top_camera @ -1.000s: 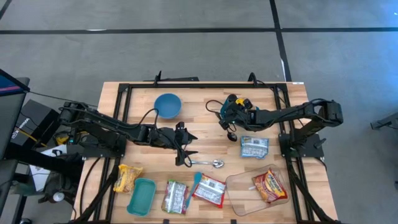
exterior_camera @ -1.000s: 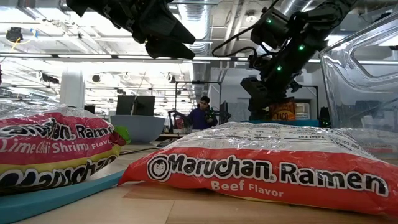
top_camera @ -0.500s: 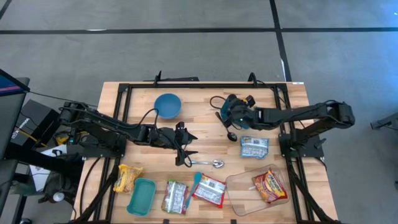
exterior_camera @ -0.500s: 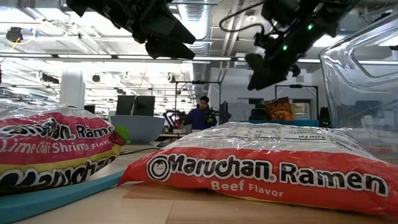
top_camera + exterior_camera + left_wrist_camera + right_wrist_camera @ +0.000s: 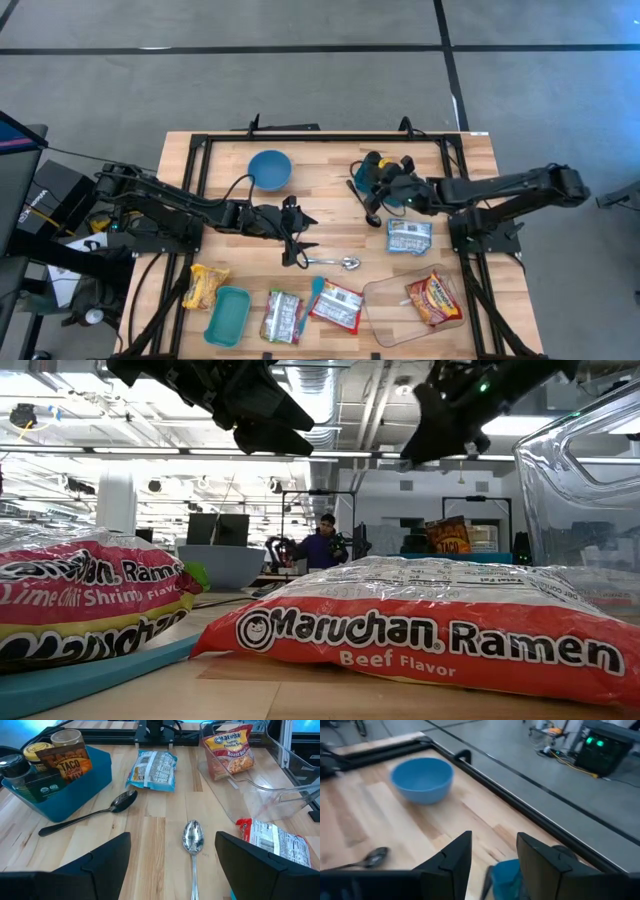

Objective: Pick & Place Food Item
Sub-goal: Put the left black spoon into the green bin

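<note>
My right end effector [image 5: 492, 840] hangs over the blue bin [image 5: 95, 770] of jars at the back right of the surface [image 5: 330, 150], fingers parted, with nothing that I can see between them. The food item I judge to be mine is the silvery noodle packet [image 5: 408, 236]. It lies flat just beside the bin, toward the front edge and a little to the right of that end effector, its long axis running roughly across the surface. My left end effector [image 5: 290, 248] is released too, above the silver spoon [image 5: 338, 262] near the middle, and it is farther from that packet, so the right arm is the nearer one. I count four noodle packets: the silvery one, a yellow one [image 5: 203, 285] at front left, and two [image 5: 283, 315] [image 5: 337, 306] side by side at front centre. There are also three spoons, the silver one, a dark one and a teal one, one bag of onion snacks in the clear container, one blue bowl [image 5: 270, 168] and one teal tray [image 5: 228, 315].
</note>
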Robot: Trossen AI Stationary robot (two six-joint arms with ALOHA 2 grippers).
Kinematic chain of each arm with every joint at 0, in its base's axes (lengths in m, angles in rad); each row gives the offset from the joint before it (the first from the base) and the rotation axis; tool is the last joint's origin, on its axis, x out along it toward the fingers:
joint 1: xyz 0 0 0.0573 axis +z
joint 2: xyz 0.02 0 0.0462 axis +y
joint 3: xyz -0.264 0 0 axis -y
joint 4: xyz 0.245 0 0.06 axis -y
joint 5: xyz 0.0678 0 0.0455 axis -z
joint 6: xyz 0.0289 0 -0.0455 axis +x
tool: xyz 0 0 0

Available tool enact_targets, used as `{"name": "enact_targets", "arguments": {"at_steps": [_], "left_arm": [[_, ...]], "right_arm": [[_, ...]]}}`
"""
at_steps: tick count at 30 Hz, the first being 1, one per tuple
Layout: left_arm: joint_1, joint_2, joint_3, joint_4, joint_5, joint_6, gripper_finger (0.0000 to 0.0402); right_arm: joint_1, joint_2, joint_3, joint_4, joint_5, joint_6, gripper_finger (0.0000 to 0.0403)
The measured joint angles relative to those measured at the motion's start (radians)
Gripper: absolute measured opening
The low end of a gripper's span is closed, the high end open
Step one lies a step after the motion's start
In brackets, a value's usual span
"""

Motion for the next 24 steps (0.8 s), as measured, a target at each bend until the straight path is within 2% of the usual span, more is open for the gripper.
{"name": "enact_targets", "arguments": {"at_steps": [8, 13, 17, 24], "left_arm": [[0.000, 0.000, 0.000, -0.005, 0.003, -0.018, 0.0285], [0.000, 0.000, 0.000, -0.004, 0.003, -0.019, 0.0285], [0.000, 0.000, 0.000, -0.004, 0.002, -0.019, 0.0285], [0.000, 0.000, 0.000, -0.004, 0.002, -0.019, 0.0285]], "right_arm": [[0.100, -0.040, 0.000, -0.062, -0.015, 0.002, 0.0150], [0.145, -0.047, 0.000, -0.087, -0.112, 0.013, 0.0150], [0.172, -0.047, 0.000, -0.126, -0.177, 0.091, 0.0150], [0.191, -0.046, 0.000, -0.361, -0.346, 0.282, 0.0150]]}}
